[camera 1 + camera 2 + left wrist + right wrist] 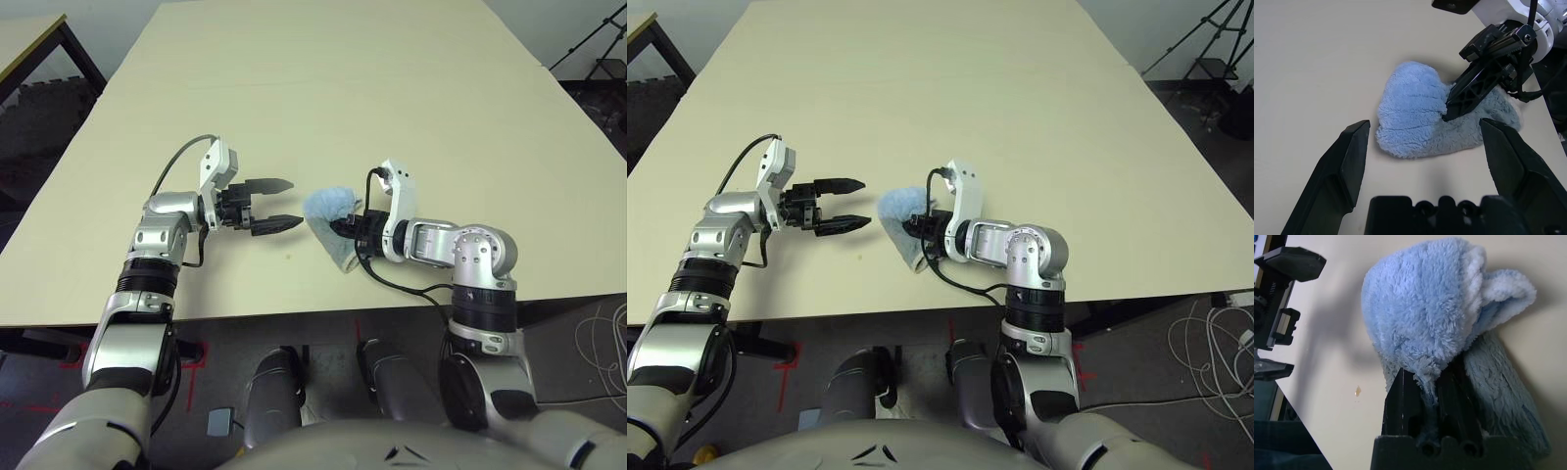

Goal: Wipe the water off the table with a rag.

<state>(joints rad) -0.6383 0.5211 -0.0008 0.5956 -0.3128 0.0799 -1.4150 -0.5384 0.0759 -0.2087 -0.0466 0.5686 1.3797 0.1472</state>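
Observation:
The light blue-grey rag (326,208) lies bunched on the pale cream table (323,88) near its front edge. My right gripper (344,228) is shut on the rag's near side, and the two black fingers (1403,396) pinch the fuzzy cloth (1425,318). Just left of the rag my left gripper (293,203) is open and points at it, with nothing between its fingers (1352,156). The rag (1415,122) sits a little beyond those fingertips. A tiny amber speck of water (288,258) lies on the table below the left gripper, also seen as a small drop (1357,391).
The table's front edge (294,313) runs close under both forearms. A smaller cream table with a black frame (29,39) stands at the far left. A black tripod (598,49) and floor cables (598,333) are on the right.

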